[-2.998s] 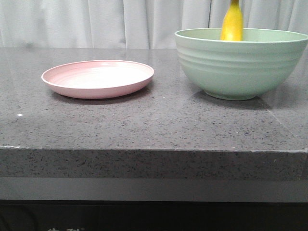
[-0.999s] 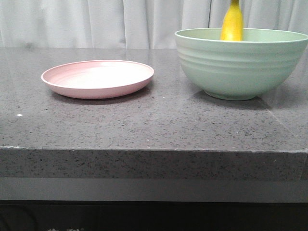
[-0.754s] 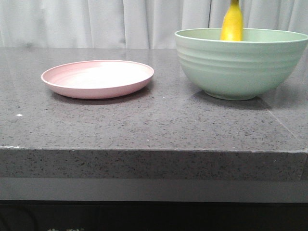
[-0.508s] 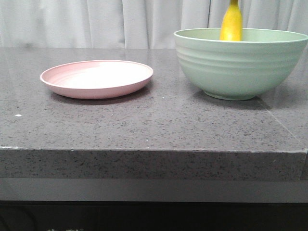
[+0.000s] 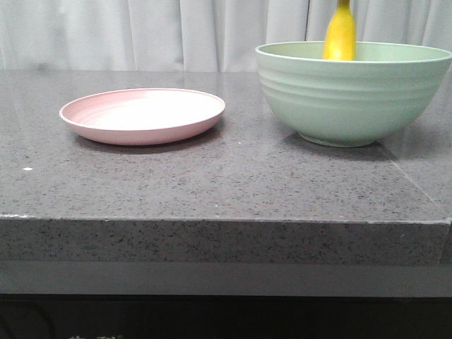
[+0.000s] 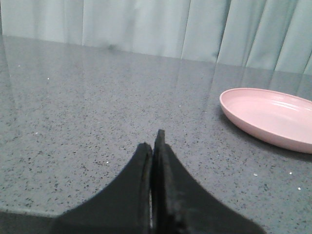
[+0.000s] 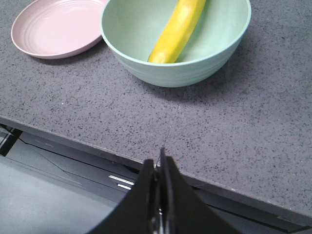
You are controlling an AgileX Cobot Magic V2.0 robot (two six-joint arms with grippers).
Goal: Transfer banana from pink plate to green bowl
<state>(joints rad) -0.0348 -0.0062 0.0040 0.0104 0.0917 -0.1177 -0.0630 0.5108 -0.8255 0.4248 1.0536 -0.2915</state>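
The yellow banana (image 7: pixel 178 30) lies inside the pale green bowl (image 7: pixel 214 53), leaning on its wall; in the front view its upper end (image 5: pixel 340 34) sticks up over the far rim of the bowl (image 5: pixel 349 95). The pink plate (image 5: pixel 143 115) is empty, left of the bowl; it also shows in the left wrist view (image 6: pixel 273 117) and the right wrist view (image 7: pixel 56 29). My left gripper (image 6: pixel 153 146) is shut and empty, low over the counter beside the plate. My right gripper (image 7: pixel 157 163) is shut and empty, over the counter's front edge, well back from the bowl. Neither gripper shows in the front view.
The dark speckled stone counter (image 5: pixel 226 176) has its front edge (image 5: pixel 226 220) close to the camera. A thin seam (image 7: pixel 173 122) runs across the counter from the bowl to the edge. White curtains (image 5: pixel 141 32) hang behind the counter.
Nothing has visibly moved apart from a tiny shift of the view; the banana stays in the bowl and the plate stays empty.
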